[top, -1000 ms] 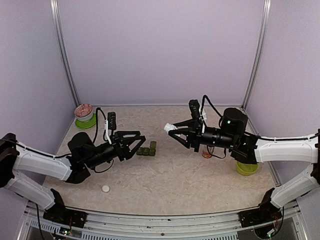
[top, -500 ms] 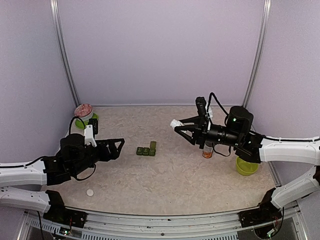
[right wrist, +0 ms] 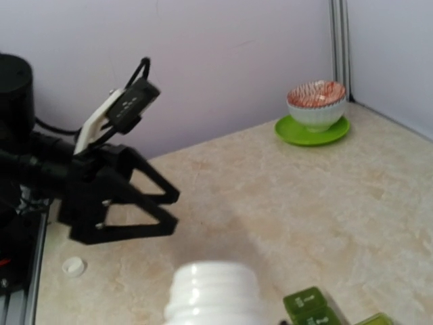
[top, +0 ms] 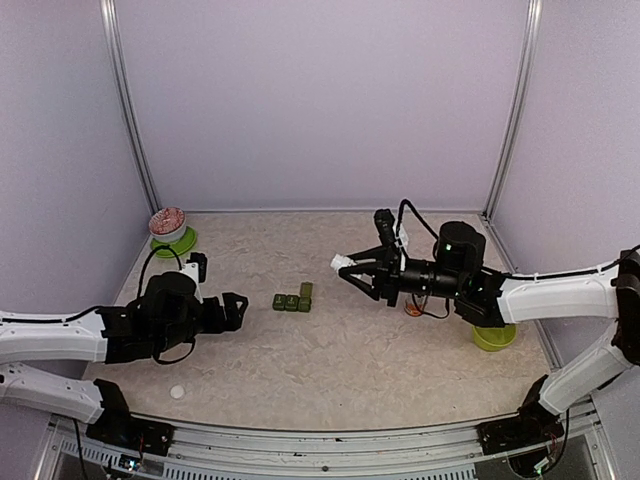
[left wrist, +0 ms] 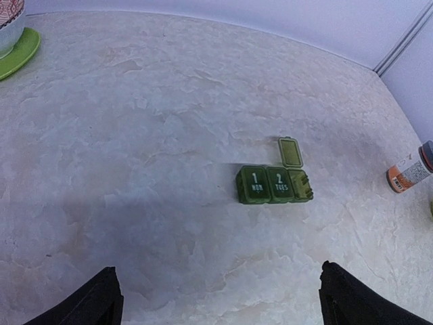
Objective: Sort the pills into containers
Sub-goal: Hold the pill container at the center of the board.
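The containers (top: 293,299) are a dark green strip of three compartments in the middle of the table. In the left wrist view the containers (left wrist: 274,183) show lids marked 1 and 2 shut and the third lid (left wrist: 291,152) flipped up. My left gripper (top: 228,310) stands open and empty to their left, its fingertips (left wrist: 101,305) wide apart. My right gripper (top: 355,272) is shut on a white bottle (top: 343,261), held above the table right of the strip with its open threaded neck (right wrist: 215,291) pointing left. No pills show.
A white cap (top: 177,392) lies near the front left edge. A patterned bowl on a green saucer (top: 168,228) stands back left. An orange pill bottle (left wrist: 409,170) stands right of the strip, and a lime-green bowl (top: 493,337) sits under the right arm.
My left gripper drew back leftward from the containers and its jaws widened. The white cap now lies further left. The right gripper with the bottle swung right, then back left.
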Controlling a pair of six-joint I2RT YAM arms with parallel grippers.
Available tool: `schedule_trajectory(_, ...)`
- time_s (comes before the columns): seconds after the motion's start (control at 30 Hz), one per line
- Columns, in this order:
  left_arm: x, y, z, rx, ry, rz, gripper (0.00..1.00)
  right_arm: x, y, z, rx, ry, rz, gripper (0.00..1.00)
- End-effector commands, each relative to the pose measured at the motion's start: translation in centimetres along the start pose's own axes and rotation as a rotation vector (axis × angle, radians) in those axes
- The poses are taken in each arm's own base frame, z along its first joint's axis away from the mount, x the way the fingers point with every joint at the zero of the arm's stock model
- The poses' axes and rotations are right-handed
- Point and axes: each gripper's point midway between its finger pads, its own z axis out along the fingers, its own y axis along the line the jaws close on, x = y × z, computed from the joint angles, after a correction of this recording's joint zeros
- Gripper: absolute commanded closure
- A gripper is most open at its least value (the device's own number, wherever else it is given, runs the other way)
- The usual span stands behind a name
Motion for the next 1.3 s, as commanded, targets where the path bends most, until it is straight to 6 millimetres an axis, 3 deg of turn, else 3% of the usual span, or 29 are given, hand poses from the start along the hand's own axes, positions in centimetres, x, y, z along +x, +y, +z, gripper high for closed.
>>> schedule_trajectory(0.0, -1.4, 0.0, 2.0, 0.014, -0.029, 0.029, 0.01, 0.6, -0.5, 0.9, -0.033, -0.019, -0.008, 0.74)
schedule_trajectory(0.17, -2.6, -0.3, 4.8, 0.041, -0.022, 0.047, 0.01, 1.9, -1.2, 2.2, -0.061, -0.025, -0.019, 0.74)
schedule_trajectory(0.47, -2.4, -0.7, 9.4, 0.116, 0.036, 0.057, 0.01, 4.9, -3.4, 4.4, -0.036, -0.008, -0.078, 0.74)
schedule_trajectory(0.8, -3.5, -1.4, 11.0, 0.206, 0.023, 0.076, 0.01, 8.2, -6.2, 7.0, 0.016, 0.086, -0.104, 0.74)
schedule_trajectory(1.27, -1.5, -2.8, 11.8, 0.324, 0.057, 0.082, 0.01, 12.1, -8.1, 9.0, 0.04, 0.17, -0.084, 0.74)
